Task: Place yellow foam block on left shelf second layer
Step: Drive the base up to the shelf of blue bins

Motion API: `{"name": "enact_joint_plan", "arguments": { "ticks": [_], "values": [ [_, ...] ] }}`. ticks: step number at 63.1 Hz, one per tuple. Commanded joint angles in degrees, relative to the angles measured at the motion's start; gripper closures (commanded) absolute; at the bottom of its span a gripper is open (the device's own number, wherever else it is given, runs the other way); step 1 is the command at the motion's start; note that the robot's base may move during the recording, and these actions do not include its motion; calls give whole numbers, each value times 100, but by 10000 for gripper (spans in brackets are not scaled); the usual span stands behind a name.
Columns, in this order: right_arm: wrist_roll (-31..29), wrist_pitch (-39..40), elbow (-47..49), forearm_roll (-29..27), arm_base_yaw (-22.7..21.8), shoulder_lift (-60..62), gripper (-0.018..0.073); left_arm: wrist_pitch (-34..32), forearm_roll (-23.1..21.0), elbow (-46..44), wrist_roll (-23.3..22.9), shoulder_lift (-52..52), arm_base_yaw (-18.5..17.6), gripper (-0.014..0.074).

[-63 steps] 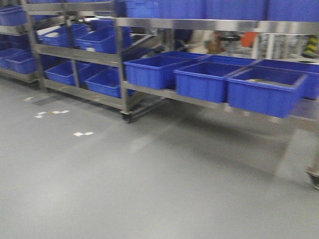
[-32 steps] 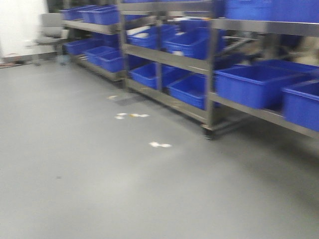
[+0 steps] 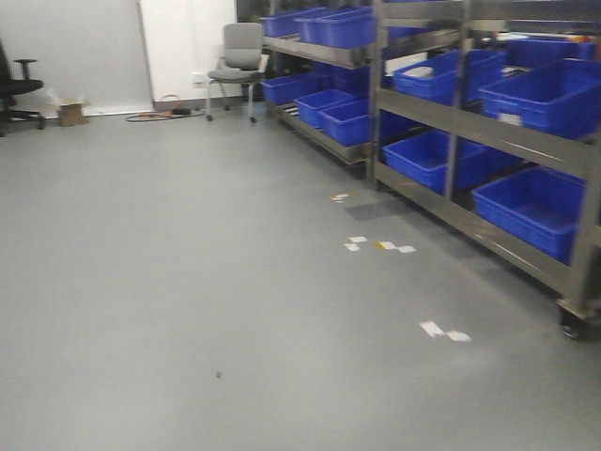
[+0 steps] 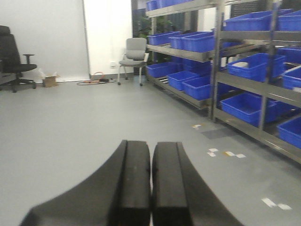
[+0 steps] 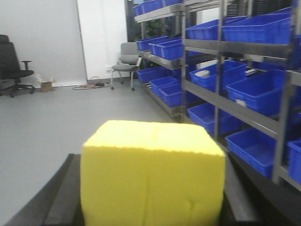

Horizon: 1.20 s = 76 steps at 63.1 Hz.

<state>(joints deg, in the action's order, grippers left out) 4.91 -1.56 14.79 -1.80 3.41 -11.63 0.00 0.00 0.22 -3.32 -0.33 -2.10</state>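
The yellow foam block [image 5: 151, 174] fills the lower middle of the right wrist view, held between the black fingers [image 5: 61, 195] of my right gripper [image 5: 150, 188], which is shut on it. In the left wrist view my left gripper [image 4: 151, 181] is shut, its two black fingers [image 4: 134, 179] pressed together with nothing between them. Metal shelves [image 3: 451, 117] with several layers run along the right of the room. I cannot tell which is the left shelf. Neither gripper shows in the front view.
Blue bins [image 3: 535, 94] fill the shelf layers on the right. A grey chair [image 3: 239, 61] stands at the far end by the white wall. A black office chair [image 3: 14, 89] is at the far left. White tape marks [image 3: 446, 331] lie on the grey floor [image 3: 188, 282].
The front view has swung left: the shelves slid from filling the frame to the right edge, and the far wall, both chairs and more floor have come into sight.
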Motion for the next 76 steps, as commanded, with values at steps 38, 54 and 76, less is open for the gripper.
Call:
{"name": "enact_joint_plan", "arguments": {
  "ticks": [38,54,76],
  "values": [
    [-42,522,170,16,-45,-61,62,-461,-32,141,-19,-103,-44,472],
    [-42,522,170,16,-45,-61,62,-461,-32,141,-19,-103,-44,472],
    [-42,522,170,16,-45,-61,62,-461,-32,141,-19,-103,-44,472]
  ]
}}
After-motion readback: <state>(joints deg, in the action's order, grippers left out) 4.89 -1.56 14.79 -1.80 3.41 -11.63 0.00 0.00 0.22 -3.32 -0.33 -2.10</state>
